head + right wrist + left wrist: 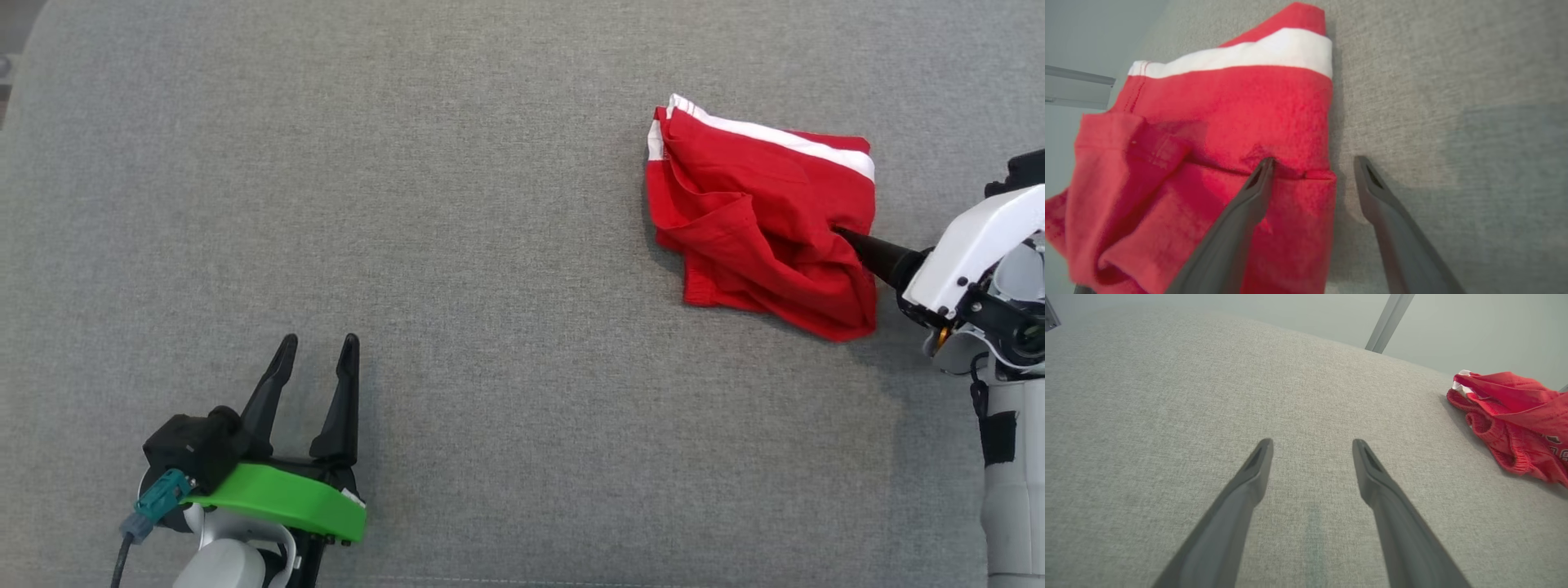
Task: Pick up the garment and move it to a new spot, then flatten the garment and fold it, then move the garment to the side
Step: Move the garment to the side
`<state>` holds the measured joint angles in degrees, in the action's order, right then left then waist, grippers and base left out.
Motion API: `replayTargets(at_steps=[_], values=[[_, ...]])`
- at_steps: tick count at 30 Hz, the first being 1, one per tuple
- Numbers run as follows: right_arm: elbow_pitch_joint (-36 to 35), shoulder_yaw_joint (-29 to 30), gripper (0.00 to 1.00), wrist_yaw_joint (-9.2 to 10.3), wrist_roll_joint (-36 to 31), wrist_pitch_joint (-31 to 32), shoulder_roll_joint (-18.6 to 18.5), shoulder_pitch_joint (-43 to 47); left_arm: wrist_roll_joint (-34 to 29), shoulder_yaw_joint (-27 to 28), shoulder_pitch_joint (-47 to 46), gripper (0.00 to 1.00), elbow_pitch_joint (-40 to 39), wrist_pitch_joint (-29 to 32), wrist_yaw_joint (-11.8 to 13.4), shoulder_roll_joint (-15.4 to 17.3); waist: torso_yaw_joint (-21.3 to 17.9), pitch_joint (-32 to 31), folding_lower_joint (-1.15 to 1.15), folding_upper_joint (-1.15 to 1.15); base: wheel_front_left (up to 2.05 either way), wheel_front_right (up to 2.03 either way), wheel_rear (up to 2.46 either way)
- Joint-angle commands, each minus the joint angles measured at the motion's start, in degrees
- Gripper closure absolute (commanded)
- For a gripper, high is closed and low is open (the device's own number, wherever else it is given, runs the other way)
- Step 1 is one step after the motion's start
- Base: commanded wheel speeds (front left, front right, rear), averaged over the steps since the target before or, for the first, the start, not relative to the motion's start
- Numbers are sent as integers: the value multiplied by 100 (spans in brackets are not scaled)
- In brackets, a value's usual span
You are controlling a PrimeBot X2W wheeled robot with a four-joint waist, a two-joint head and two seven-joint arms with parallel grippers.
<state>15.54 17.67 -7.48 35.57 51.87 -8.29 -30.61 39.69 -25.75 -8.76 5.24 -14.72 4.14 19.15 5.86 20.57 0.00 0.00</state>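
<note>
The garment (759, 220), red with a white band (784, 139), lies on the grey surface (490, 245) toward its right side, well apart from the left gripper (320, 343). It sits as a compact bundle, several layers thick, with loose, rumpled folds along its near edge rather than spread flat.

Judging from this, the flattening and folding may already be done, if roughly, and the bundle may now be resting in its spot at the side. The pictures alone cannot rule out that it is merely a heap waiting to be picked up. If the fold counts as finished, little is left beyond drawing the arm clear; if not, nearly the whole task lies ahead.

The right gripper (1312, 163) is at the garment's right edge with its jaws spread wide. One finger (1257, 183) lies on the red cloth, its tip at a crease, and the other finger (1372, 183) is over bare surface just beside the edge. Nothing is pinched between them.

The left gripper's jaws are also spread wide and hold nothing, pointing across bare grey cloth.
</note>
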Motion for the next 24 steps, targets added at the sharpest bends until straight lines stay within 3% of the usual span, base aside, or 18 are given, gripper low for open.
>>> replayTargets(at_steps=[1,3,5,13,18,24], values=[[124,3,0,-2,-51,103,23,-122,-35,22,-99,0,30,-29,-35,-35,121,47,0,0,0,0,0],[247,-69,0,-2,-178,149,40,-145,-40,14,-138,0,66,-32,-69,-85,188,30,0,0,0,0,0],[251,-292,100,-2,-191,111,14,-192,-47,11,-148,0,119,-38,-86,-125,248,-3,0,0,0,0,0],[-649,-997,100,-3,850,175,-171,-162,-50,150,72,0,273,-50,-146,-286,274,-384,0,0,0,0,0],[-1324,-1025,100,-2,1275,414,-270,140,-93,287,222,0,236,-49,-137,-339,168,-598,0,0,0,0,0],[-1854,-769,100,-3,1210,511,-476,768,-199,555,431,0,64,-51,-136,-364,-244,-726,0,0,0,0,0]])
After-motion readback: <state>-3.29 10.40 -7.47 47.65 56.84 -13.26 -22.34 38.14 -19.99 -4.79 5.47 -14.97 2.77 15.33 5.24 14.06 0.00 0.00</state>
